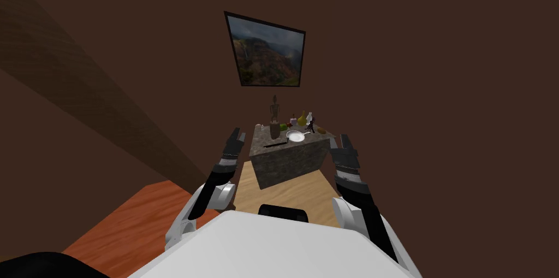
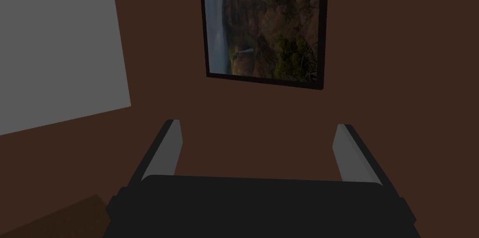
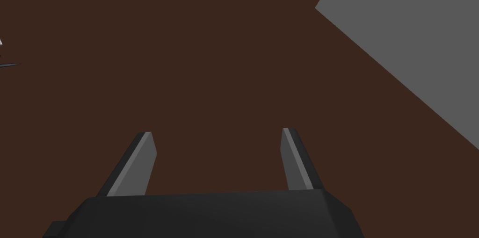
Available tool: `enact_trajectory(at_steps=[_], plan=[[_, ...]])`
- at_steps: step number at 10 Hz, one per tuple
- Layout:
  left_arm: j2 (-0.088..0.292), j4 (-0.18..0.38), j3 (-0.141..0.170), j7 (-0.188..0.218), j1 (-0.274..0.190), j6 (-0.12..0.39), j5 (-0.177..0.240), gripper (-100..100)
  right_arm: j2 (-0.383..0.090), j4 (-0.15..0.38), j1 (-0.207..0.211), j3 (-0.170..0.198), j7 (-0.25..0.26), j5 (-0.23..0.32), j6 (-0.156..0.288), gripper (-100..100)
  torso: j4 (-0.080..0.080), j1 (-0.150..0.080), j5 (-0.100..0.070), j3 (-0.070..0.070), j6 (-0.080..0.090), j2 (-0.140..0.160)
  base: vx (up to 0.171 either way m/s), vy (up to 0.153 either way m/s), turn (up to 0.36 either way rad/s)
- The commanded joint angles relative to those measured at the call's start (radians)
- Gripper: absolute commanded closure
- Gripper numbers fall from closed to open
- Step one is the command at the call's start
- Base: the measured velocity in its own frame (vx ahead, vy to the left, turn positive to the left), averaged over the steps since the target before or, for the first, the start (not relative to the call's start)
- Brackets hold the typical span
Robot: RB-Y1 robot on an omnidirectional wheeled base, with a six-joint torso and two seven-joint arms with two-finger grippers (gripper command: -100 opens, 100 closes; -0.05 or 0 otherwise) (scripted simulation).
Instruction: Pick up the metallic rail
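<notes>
The left gripper [image 2: 258,124] is released, its two light grey fingers standing wide apart with nothing between them. The right gripper [image 3: 217,131] is open in the same way and holds nothing. In the head view both forearms reach forward and slightly upward from the shoulders, roughly parallel, wrists straight and grippers pointing ahead. The left arm is raised beside the near left corner of a stone-patterned block worktop [image 1: 286,164], and the right arm is beside its near right corner. Neither gripper touches the worktop or anything on it. The rail [image 1: 275,144] is a thin dark bar lying flat on the near left part of the worktop's top, just behind the front edge and running roughly along it. It lies ahead of and between the two grippers, clearly nearer the left one, which is off to its side and apart from it. The right gripper is well apart from it, across the width of the block. Just beyond the rail's right end sits a small white pan [image 1: 295,136] with its handle pointing away to the right. Farther back on the left is a dark vase [image 1: 274,129] with a tall slim figure rising from it. A cluster of small bottles and fruit-like things, too small to tell apart, stands along the far edge. On the brown wall behind hangs a framed landscape picture [image 1: 267,53].
</notes>
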Motion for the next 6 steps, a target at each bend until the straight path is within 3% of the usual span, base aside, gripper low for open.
enact_trajectory(at_steps=[1, 2, 5, 6], plan=[[0.024, 0.013, 0.014, 0.012, -0.019, 0.05, 0.007, -100, 0.0, 0.0, 0.0, 0.0, 0.0, 0.0, 0.0, 0, 0.0, 0.0, 0.0, 0.0, 0.0, 0.0, -0.013, -0.029, -0.056], [0.024, 0.013, 0.014, 0.012, -0.019, 0.055, 0.007, -100, 0.0, 0.0, 0.0, 0.0, 0.0, 0.0, 0.0, 0, 0.0, 0.0, 0.0, 0.0, 0.0, 0.0, -0.01, -0.024, -0.028], [0.071, 0.04, 0.051, 0.042, -0.062, 0.143, 0.031, -100, 0.0, 0.0, 0.0, 0.0, 0.0, 0.0, 0.0, 0, 0.0, 0.0, 0.0, -0.001, 0.0, -0.001, -0.007, -0.032, -0.049], [0.071, 0.04, 0.051, 0.042, -0.062, 0.163, 0.031, -100, 0.0, 0.0, 0.0, 0.0, 0.0, 0.0, 0.0, 0, 0.0, -0.001, 0.0, -0.001, 0.0, -0.001, -0.009, -0.029, -0.043]])
